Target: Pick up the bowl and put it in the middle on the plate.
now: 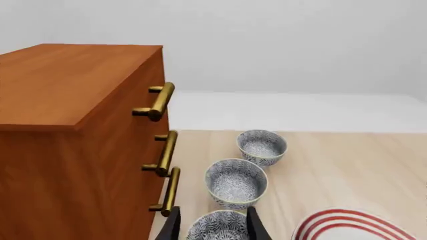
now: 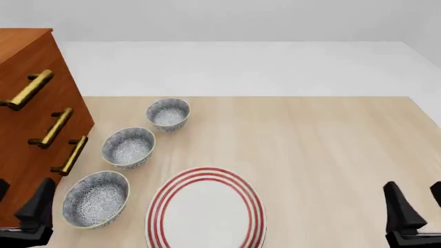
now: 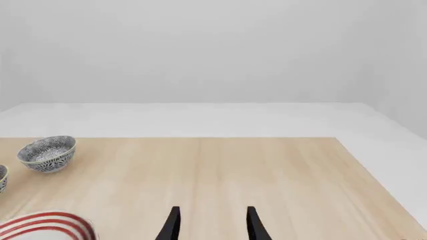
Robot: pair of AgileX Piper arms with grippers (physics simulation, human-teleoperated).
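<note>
Three look-alike blue-and-white floral bowls stand in a diagonal row: the near bowl [image 2: 96,199], the middle bowl [image 2: 129,148] and the far bowl [image 2: 169,114]. The white plate [image 2: 205,209] with red rings lies right of the near bowl and holds nothing. My left gripper [image 2: 19,200] is open at the table's front left, just short of the near bowl. In the left wrist view the near bowl [image 1: 217,227] shows ahead between the open left gripper's [image 1: 213,213] fingers. My right gripper [image 2: 418,200] is open at the front right, over bare table, its fingers [image 3: 252,222] holding nothing.
A wooden drawer cabinet [image 2: 28,124] with brass handles [image 2: 69,155] stands along the left, close beside the bowl row and my left gripper. Light wood table [image 2: 324,150] stretches between the plate and my right gripper. The table's far edge meets white floor.
</note>
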